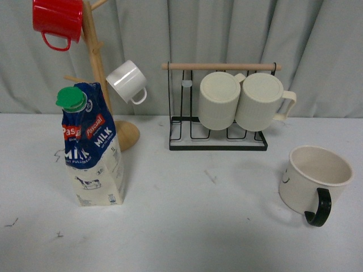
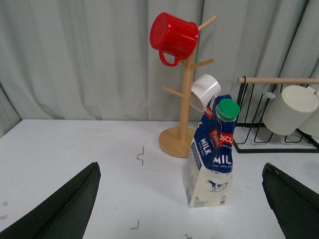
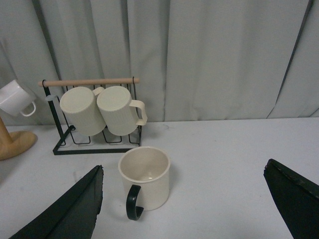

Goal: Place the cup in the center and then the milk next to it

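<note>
Front view shows me the white table [image 1: 187,226]. The cup [image 1: 312,180] stands on the right side of it, open end up. Its black handle [image 1: 319,209] points toward me. The milk [image 1: 93,148] stands on the left side, well apart from the cup, with its green cap [image 1: 71,98] on top. Just behind the milk is a wooden mug tree [image 1: 96,62]. A red mug [image 1: 57,20] and a small white mug [image 1: 127,81] hang on it. At the back, in the middle, a black wire rack [image 1: 218,141] holds two ribbed mugs [image 1: 218,101] lying on their sides.

In the left wrist view, the left gripper [image 2: 180,168] is spread wide open, and the milk stands on the table in front of it. In the right wrist view, the right gripper [image 3: 184,167] is spread wide open too. The cup stands in front of it, not touching its dark fingers [image 3: 70,209].
</note>
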Tool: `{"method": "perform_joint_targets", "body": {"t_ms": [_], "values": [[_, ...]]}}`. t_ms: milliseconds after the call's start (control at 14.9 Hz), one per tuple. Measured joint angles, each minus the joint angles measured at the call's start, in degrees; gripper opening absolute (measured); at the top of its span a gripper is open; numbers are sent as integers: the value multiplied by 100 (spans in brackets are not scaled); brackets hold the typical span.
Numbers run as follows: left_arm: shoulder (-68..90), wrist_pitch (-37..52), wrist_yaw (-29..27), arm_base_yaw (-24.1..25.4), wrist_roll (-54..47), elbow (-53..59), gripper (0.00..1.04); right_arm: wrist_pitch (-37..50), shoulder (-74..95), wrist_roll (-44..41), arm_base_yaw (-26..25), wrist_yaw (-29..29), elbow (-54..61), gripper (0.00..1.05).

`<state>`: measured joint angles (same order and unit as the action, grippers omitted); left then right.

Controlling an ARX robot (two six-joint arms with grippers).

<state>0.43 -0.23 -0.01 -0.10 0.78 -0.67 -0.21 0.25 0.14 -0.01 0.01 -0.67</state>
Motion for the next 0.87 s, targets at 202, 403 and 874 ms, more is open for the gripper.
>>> {"method": "perform_joint_targets", "body": {"t_ms": [202, 403, 874], "values": [[0, 0, 0, 0, 0, 0, 98, 0, 0, 0, 0, 0, 0, 98], [0, 0, 0, 0, 0, 0, 98, 0, 0, 0, 0, 0, 0, 98], [0, 0, 0, 0, 0, 0, 98, -2, 0, 0, 0, 0, 0, 98]]}}
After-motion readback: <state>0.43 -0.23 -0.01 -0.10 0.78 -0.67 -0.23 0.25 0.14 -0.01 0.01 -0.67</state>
